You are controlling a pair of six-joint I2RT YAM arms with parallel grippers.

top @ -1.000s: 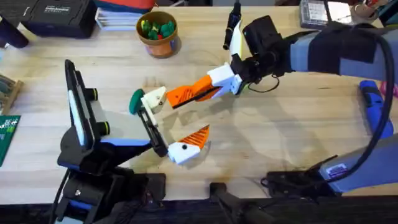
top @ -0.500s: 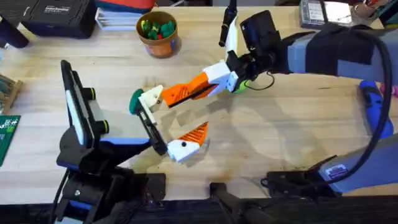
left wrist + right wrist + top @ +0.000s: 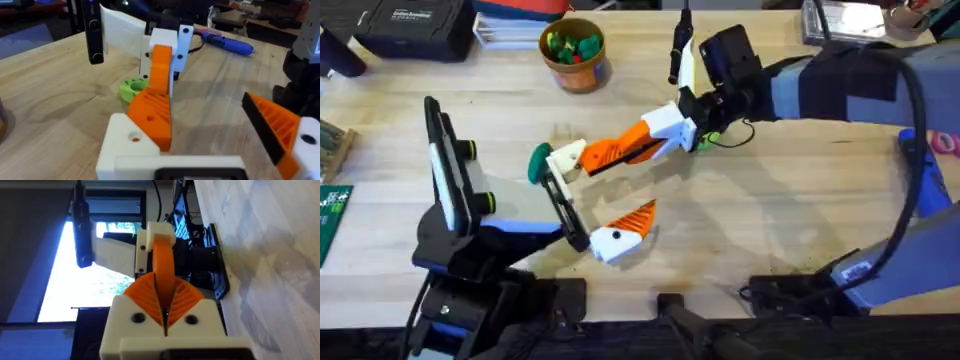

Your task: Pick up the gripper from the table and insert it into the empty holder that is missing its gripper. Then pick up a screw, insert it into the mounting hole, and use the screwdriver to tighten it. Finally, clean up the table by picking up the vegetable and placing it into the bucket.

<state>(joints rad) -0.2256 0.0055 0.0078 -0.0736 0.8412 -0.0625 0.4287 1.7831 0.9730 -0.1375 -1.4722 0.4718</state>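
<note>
Overhead view: my right gripper (image 3: pixel 645 145) is clamping the orange gripper tip (image 3: pixel 605 152) and pressing its far end against the holder (image 3: pixel 565 157), the bare white finger of my left gripper (image 3: pixel 595 195), which is standing spread wide and grasping nothing. The vegetable (image 3: pixel 538 163) is lying on the table (image 3: pixel 770 230) just beside the holder, well apart from the bucket (image 3: pixel 575 50); the screwdriver (image 3: pixel 920 170) is lying at the far right. Left wrist view: the gripper tip (image 3: pixel 152 112) is resting on the holder (image 3: pixel 127 145), with the right gripper (image 3: pixel 165 50) behind it, a lime-green disc (image 3: pixel 131 89) nearby and the screwdriver (image 3: pixel 227 42) beyond. Right wrist view: my pads (image 3: pixel 142 292) are closing on the gripper tip (image 3: pixel 162 267), which is pointing at the holder (image 3: pixel 155 232). I judge the insertion to be under way; I cannot tell whether the tip is seated. The screw, the tightening and the vegetable clean-up are all left to do.
</note>
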